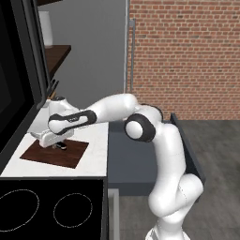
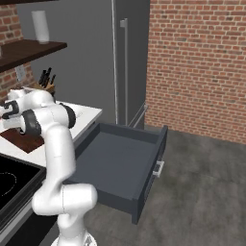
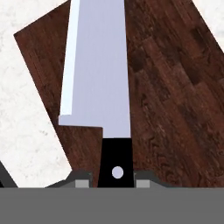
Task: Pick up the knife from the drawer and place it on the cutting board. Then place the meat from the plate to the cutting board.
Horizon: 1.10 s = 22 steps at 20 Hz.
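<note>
Gripper closed on knife by its black handle, blade over cutting board at frame centre; drawer open, lower right. Knife release and meat transfer remaining.

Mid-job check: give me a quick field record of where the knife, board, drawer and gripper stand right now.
knife: black handle between the fingertips, silver blade lying out over the board
cutting board: dark wood, on the white counter, under the hand
gripper: low over the board, fingers either side of the handle; contact not clear
drawer: pulled open, inside bare
stovetop: black, nearer the base than the board
knife block: at the back of the counter
meat and plate: not assessed
</note>
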Tool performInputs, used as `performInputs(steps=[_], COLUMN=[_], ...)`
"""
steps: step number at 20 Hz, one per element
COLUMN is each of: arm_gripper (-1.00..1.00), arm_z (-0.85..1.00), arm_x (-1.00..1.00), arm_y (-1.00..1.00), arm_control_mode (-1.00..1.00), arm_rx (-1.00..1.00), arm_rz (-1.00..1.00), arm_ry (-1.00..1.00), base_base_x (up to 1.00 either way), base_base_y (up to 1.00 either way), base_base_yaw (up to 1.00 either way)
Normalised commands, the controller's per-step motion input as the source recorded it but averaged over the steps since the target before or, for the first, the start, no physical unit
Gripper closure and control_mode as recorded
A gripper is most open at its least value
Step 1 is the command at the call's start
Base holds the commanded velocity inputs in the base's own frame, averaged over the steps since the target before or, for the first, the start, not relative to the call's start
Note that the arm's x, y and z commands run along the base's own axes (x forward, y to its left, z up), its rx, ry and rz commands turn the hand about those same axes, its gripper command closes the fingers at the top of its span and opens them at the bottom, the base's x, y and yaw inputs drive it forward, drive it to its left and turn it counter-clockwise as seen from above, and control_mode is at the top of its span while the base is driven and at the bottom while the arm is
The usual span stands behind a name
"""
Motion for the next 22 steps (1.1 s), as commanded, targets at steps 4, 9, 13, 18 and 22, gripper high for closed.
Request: performInputs(steps=[4, 9, 13, 18, 22], arm_gripper=[1.0, 1.0, 1.0, 1.0, 1.0], arm_z=[0.03, 0.0, -0.08, -0.09, -0.26], arm_x=[0.11, -0.01, -0.2, -0.15, -0.09], arm_y=[-0.19, -0.34, -0.07, -0.06, 0.0], arm_control_mode=[-1.0, -1.0, -1.0, -1.0, -1.0], arm_rx=[-0.05, 0.0, 0.03, 0.14, 0.01], arm_rz=[0.22, 0.18, 0.11, 0.08, 0.03], arm_ry=[0.04, 0.05, 0.0, 0.0, 0.0], base_base_x=[0.0, 0.0, 0.0, 0.0, 0.0], base_base_y=[0.0, 0.0, 0.0, 0.0, 0.0], base_base_yaw=[0.0, 0.0, 0.0, 0.0, 0.0])
